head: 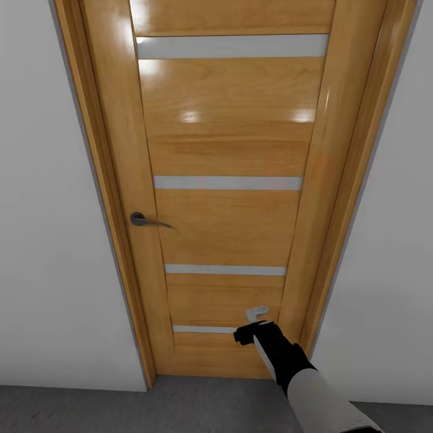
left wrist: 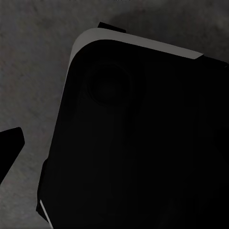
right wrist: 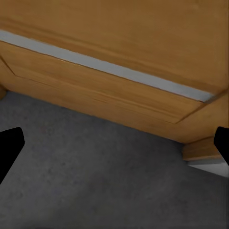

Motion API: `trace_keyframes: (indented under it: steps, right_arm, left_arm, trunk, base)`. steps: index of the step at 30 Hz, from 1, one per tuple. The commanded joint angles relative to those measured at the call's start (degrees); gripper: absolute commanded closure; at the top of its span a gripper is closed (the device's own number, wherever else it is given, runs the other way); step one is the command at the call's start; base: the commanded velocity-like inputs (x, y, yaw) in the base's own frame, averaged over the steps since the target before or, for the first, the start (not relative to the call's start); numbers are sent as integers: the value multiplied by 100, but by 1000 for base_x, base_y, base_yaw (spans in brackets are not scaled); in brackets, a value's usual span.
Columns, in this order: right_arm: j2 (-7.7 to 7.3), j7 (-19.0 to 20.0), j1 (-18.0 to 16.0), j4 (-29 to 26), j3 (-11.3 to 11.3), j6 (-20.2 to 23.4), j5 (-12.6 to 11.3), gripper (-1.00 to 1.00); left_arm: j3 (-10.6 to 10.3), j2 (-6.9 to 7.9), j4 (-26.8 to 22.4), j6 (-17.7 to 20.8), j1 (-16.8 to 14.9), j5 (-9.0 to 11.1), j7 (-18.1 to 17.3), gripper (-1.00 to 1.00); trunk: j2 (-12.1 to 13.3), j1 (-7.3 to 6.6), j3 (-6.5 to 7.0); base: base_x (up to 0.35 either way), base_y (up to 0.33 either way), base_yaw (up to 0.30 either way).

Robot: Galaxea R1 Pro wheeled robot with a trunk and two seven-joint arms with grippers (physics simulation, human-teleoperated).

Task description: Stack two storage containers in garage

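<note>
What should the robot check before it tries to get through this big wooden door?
1. Door open? Not ok: it sits shut in its frame.
2. Handle in sight? Ok: a grey lever on the door's left side.
3. Right gripper near the handle? Not ok: it is low by the door's bottom panel, well below and to the right of the lever.
4. Right gripper free? Ok: the right wrist view shows its fingers apart with nothing between them.
5. Left gripper ready? Cannot tell: the left wrist view shows a dark robot part over the grey floor.
</note>
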Motion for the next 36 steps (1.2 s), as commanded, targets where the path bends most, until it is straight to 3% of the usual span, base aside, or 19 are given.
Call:
trace_keyframes:
  steps: [1,7,24,28,32,36]
  right_arm:
    - [0,-2,-17,-10,73,28,61,-100]
    - [0,-74,-39,-44,392,-99,87,-100]
    - [0,-168,-42,-244,597,-228,76,-100]
    - [0,-180,-42,-581,985,-472,68,-100]
    - [0,-184,-42,-1153,1720,-677,67,-100]
    - [0,-176,-42,-1463,1975,-727,65,-100]
  left_arm:
    - [11,-2,-2,-13,-1,19,0,-100]
    - [11,1,-2,-13,-1,19,0,-100]
    - [11,1,-2,-13,-1,21,0,-100]
    - [11,2,-2,-12,-1,26,0,-100]
    - [11,0,-8,-13,-1,27,3,-100]
    - [13,1,-10,-13,-1,28,7,-100]
  trunk:
    - [-3,0,-6]
    - [-3,0,-6]
    - [-3,0,-6]
    - [-3,0,-6]
    - [-3,0,-6]
    - [-3,0,-6]
  base:
    - [0,0,0]
    - [0,0,0]
    - [0,0,0]
    - [0,0,0]
    - [0,0,0]
    - [0,0,0]
